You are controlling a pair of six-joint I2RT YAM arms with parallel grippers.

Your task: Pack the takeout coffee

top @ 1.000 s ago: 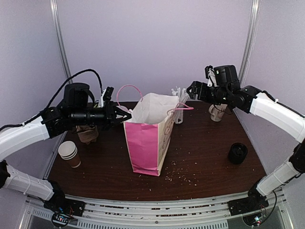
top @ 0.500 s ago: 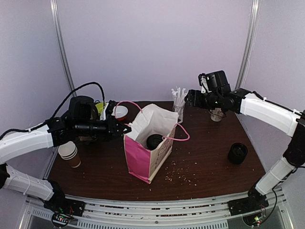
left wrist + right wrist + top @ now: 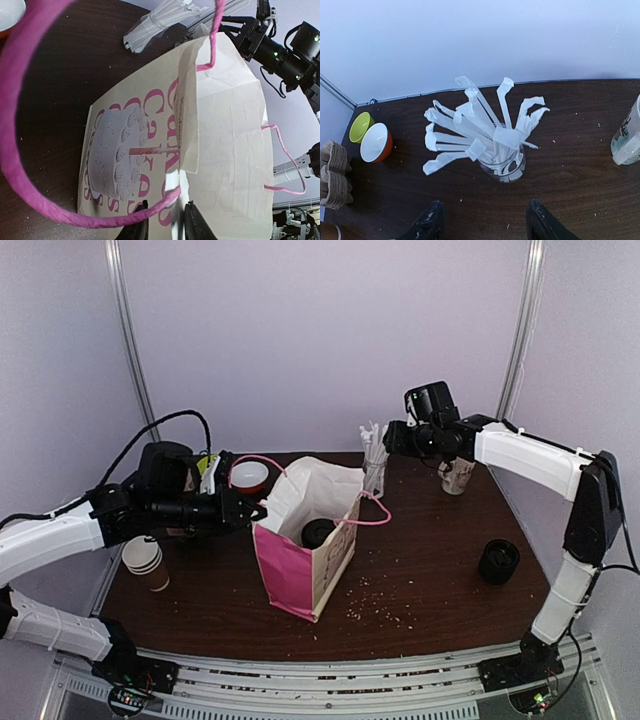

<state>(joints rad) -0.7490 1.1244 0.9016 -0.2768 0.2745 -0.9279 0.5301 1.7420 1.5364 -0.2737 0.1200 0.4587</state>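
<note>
The takeout coffee [image 3: 320, 532] stands inside the pink and white paper bag [image 3: 295, 565], and only its black lid shows through the open mouth. My left gripper [image 3: 258, 510] is at the bag's left top edge. In the left wrist view its jaws [image 3: 165, 227] stand slightly open, and the pink handle loop [image 3: 30, 165] runs loosely across the gap in front of the bag's printed side [image 3: 230, 150]. My right gripper [image 3: 392, 440] hovers at the back, open and empty [image 3: 485, 220], just in front of a glass of wrapped straws [image 3: 502, 165].
A stack of lidless brown cups [image 3: 145, 562] stands front left and a black stack of lids [image 3: 498, 561] at right. An orange bowl [image 3: 376, 142], a green bowl [image 3: 360, 127] and cardboard carriers [image 3: 332, 175] lie back left. A printed cup [image 3: 457, 476] stands back right.
The bag has settled lower and its mouth has opened, showing the coffee inside. My left jaws have parted around the bag's top edge. My right arm has swung left toward the straws, its jaws narrowing.
</note>
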